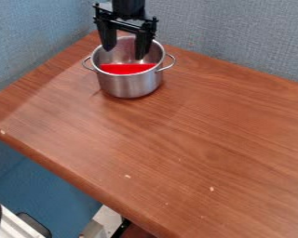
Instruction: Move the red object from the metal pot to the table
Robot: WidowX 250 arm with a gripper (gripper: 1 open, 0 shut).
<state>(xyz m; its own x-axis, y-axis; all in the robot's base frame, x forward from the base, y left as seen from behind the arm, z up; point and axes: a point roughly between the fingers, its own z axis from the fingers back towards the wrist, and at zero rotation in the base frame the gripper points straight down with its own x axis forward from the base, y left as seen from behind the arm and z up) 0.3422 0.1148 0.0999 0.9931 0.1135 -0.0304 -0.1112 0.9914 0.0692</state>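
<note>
Black gripper [126,43] points straight down over the metal pot [127,72], jaws spread wide and grasping nothing, fingertips inside the rim of the pot. Red object [124,66] lies inside the pot, showing in the near part of the opening. Pot sits near the far left corner of the tabletop [177,139], close to the blue-grey wall [238,37].
</note>
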